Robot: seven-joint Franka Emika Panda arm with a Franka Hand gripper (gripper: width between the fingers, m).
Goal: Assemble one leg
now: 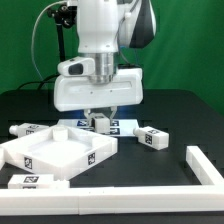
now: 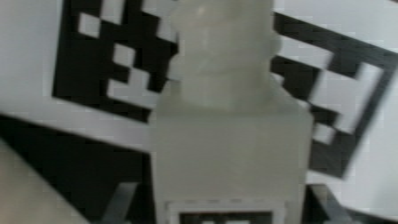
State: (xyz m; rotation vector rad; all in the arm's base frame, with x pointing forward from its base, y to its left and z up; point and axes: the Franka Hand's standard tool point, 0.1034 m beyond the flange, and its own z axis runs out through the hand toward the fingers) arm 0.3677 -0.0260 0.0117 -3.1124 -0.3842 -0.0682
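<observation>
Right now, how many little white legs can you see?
4 legs: one at the exterior view's far left, one at the front left, one by the fingers, one at the right. Others may be hidden behind the arm.

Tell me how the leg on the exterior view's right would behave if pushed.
The leg looks like rigid plastic, so probably stiff. Lying on a flat face, it should slide rather than roll. Small, so likely light.
</observation>
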